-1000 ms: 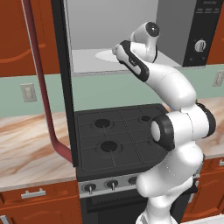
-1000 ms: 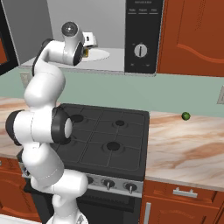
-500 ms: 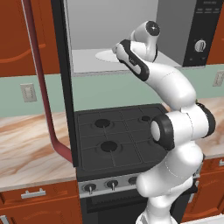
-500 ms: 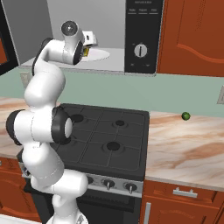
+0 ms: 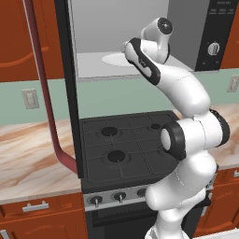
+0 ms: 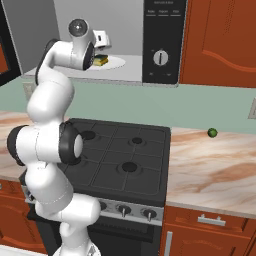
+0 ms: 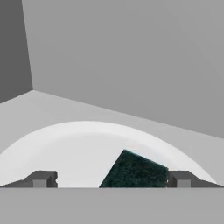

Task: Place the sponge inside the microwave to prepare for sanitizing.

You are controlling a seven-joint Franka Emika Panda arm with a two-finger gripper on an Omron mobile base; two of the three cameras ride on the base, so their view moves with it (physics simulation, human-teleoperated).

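Standing open, microwave (image 6: 161, 45) shows grey interior, door swung wide with dark red handle bar (image 5: 44, 95); stove (image 6: 125, 160) below, set in marbled desk (image 6: 215, 165); white round plate (image 7: 83, 148) on microwave floor; end effector (image 7: 111, 178) inside cavity, jaws spread wide, gripping nothing; sponge (image 6: 102, 60) lies on plate between fingertips (image 7: 41, 178), green top up; tiny green ball (image 6: 212, 132) on desk.
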